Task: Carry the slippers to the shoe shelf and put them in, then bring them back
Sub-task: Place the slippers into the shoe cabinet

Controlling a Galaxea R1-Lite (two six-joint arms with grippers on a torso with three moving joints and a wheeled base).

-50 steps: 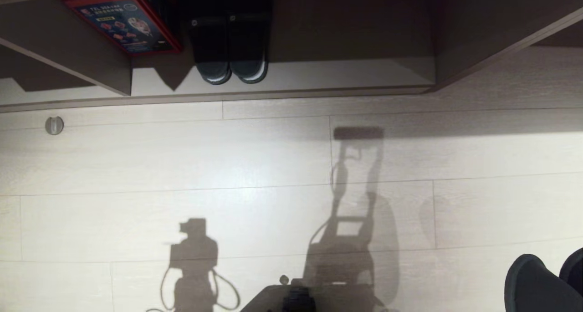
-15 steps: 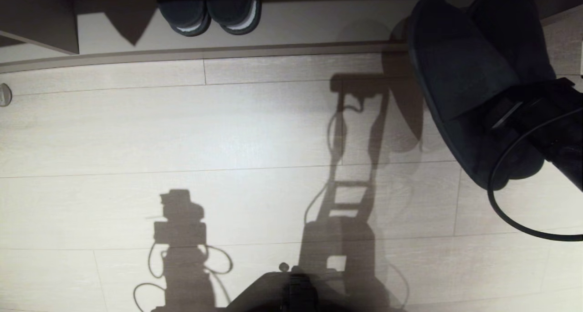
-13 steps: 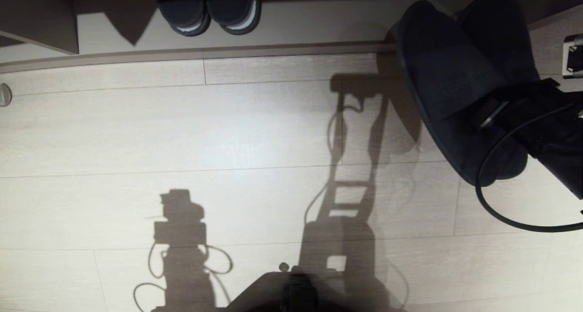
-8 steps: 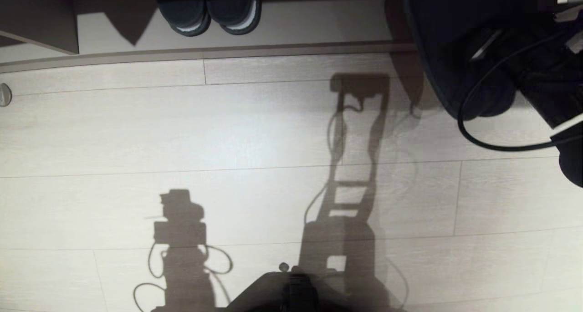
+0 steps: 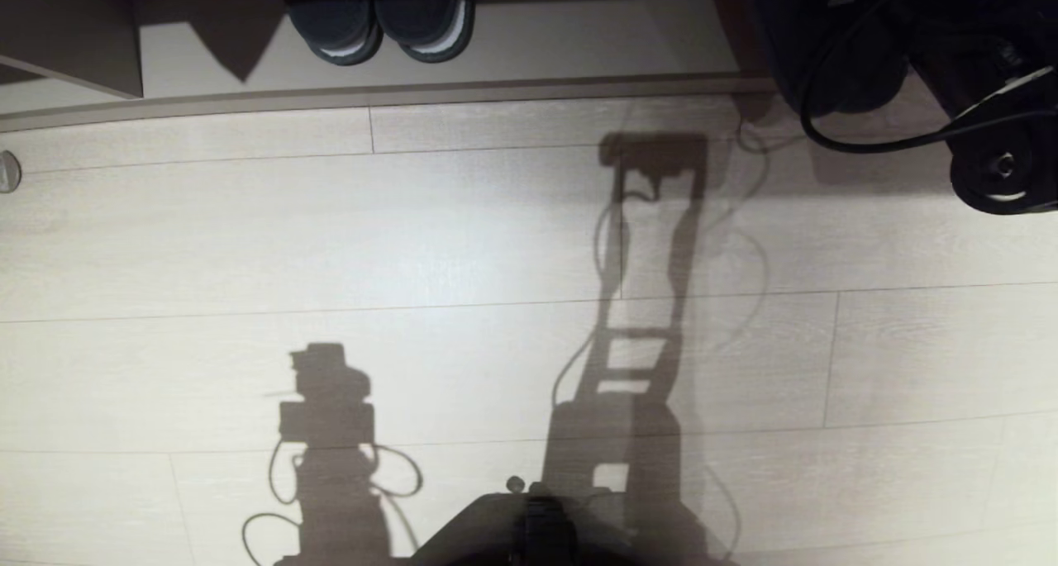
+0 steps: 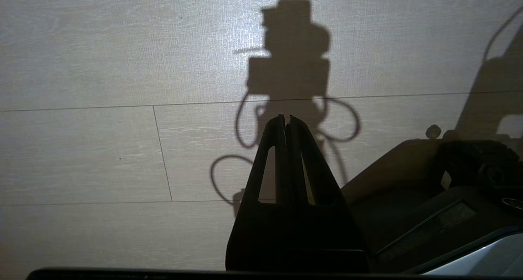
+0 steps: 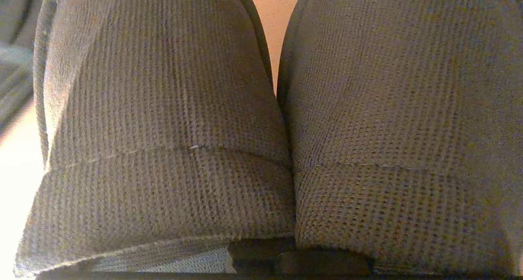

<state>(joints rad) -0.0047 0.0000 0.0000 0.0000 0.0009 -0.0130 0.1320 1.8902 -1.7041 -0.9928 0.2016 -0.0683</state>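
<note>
Head view is showing the right gripper [image 5: 860, 4], at upper right, pinching both slippers [image 7: 282, 120] by their inner edges so the pair travels together into the shoe shelf [image 5: 579, 45]; the left gripper [image 6: 286, 120] is hanging parked, fingers pressed together.

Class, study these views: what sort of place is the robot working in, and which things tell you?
Probably a home entryway or a mock-up of one: pale wood-look plank floor, a low shoe shelf at floor level, and black slippers already parked inside it.
</note>
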